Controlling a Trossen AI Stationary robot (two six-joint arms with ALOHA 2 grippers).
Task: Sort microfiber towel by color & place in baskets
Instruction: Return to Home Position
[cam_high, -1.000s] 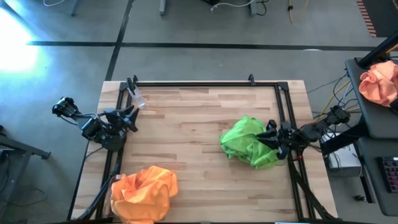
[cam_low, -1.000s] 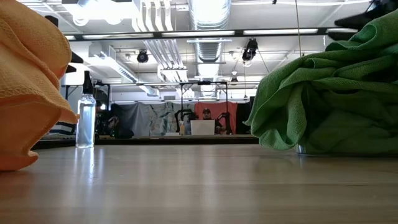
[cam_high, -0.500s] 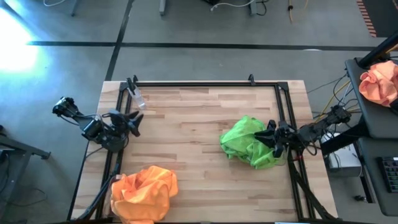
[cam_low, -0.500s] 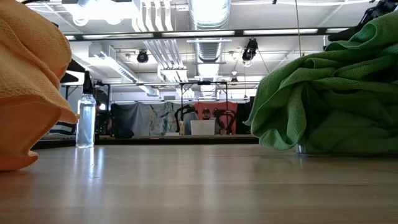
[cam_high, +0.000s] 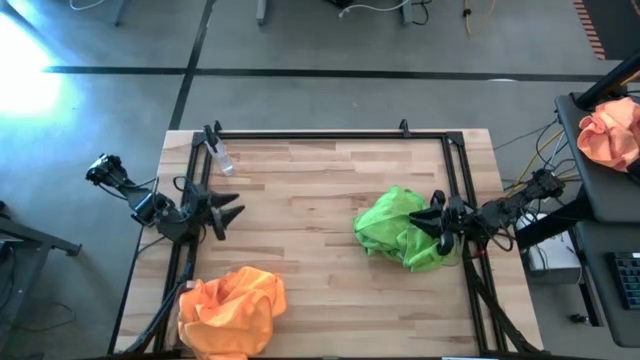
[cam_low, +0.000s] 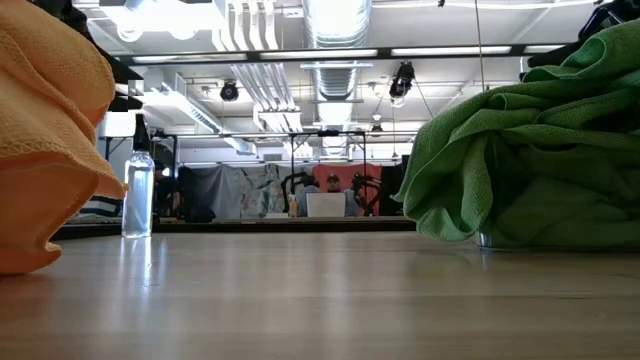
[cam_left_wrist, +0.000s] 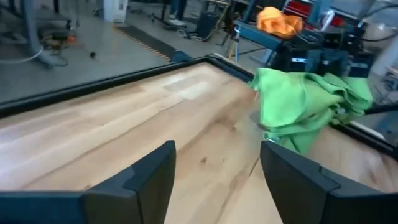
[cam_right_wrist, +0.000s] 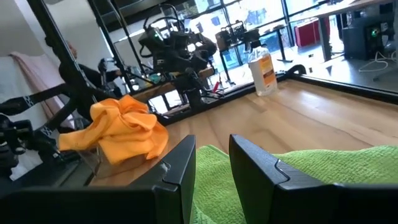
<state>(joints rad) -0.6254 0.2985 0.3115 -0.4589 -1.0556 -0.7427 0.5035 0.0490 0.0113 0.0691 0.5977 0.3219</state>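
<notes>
Two piles: orange towels (cam_high: 232, 310) were heaped at the near left corner of the table (cam_high: 320, 180); green towels (cam_high: 402, 228) were heaped on the right side; the piles sat well apart, one colour to each, so the sort looked finished.
Baskets: mostly buried; one basket (cam_low: 497, 240) showed only as a clear edge under the green heap in the low view; the other, under the orange, could not be made out for certain.
Left gripper (cam_high: 225, 212): fingers spread wide with nothing between them; it hung over the table's left side, pointing across bare wood toward the green heap; it seemed to sit clear because there was no cloth to carry.
Right gripper (cam_high: 432, 222): at the right edge of the green heap, just above the folds; fingers a little apart, holding nothing.
Spray bottle (cam_high: 220, 158): upright at the far left corner, away from both piles and out of the arms' way.
Step in hand: no loose towel lay on the wood; parking both arms looked like all that remained.
Risk: the right fingers sat close to the green folds; a snag while backing off could drag a towel out.
</notes>
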